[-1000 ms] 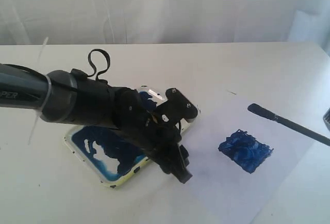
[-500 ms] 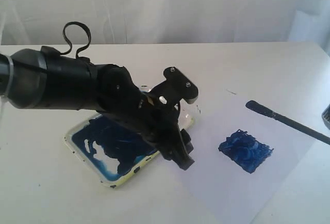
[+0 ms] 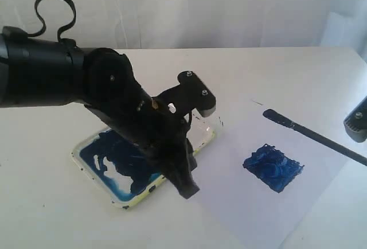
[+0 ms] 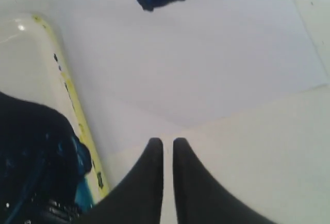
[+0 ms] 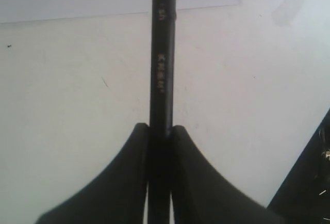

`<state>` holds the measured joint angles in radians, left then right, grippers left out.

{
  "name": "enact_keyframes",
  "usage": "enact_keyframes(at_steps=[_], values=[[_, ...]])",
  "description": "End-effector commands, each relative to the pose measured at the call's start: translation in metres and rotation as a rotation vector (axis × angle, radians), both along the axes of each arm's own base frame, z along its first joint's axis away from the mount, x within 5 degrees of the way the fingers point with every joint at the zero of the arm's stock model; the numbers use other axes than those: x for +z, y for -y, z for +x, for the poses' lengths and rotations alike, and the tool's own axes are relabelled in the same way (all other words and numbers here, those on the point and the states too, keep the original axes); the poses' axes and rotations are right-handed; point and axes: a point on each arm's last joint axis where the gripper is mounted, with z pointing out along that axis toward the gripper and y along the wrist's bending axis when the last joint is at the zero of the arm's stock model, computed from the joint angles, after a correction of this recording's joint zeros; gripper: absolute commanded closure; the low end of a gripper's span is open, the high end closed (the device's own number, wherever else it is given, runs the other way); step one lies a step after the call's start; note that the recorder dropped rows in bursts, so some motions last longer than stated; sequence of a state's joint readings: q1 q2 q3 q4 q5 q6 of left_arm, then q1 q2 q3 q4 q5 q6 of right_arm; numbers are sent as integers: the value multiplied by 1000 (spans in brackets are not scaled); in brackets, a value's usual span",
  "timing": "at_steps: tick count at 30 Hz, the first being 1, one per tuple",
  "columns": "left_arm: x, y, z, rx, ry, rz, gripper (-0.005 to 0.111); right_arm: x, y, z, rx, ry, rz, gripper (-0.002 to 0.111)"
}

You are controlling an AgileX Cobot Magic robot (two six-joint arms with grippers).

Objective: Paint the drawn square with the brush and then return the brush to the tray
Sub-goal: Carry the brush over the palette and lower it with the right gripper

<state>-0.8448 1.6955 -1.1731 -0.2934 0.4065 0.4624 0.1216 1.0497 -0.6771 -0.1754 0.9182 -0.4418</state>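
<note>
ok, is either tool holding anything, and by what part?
The right tool grips the brush by its black handle, well back from the tip. The left tool is shut, holding nothing.

Exterior camera overlooks the whole table [image 3: 275, 71]; both wrist cameras face down close, the left also showing the tray [image 4: 73, 105].

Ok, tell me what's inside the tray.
Smeared dark blue paint with a bare white patch shows in the tray. No brush shows there; the brush is clamped in the right end effector. The left arm covers the tray's far side, so that part is unseen.
</note>
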Motion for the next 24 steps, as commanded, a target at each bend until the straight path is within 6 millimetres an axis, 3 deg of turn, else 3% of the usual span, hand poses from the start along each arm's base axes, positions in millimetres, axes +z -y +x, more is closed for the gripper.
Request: enact_keyframes(at_steps=[1, 6, 8, 17, 24], values=[[0, -20, -7, 74, -65, 171, 95, 0, -9, 14, 35, 21, 77, 108], [8, -52, 6, 240, -58, 327, 101, -8, -23, 31, 136, -25, 169, 108], [15, -63, 10, 287, -79, 327, 107, -11, -25, 41, 148, -45, 174, 108], [42, -120, 26, 494, -158, 280, 107, -6, -38, 96, 364, -34, 163, 108], [46, -152, 38, 627, -216, 238, 107, -13, -50, 139, 544, -109, 192, 108]])
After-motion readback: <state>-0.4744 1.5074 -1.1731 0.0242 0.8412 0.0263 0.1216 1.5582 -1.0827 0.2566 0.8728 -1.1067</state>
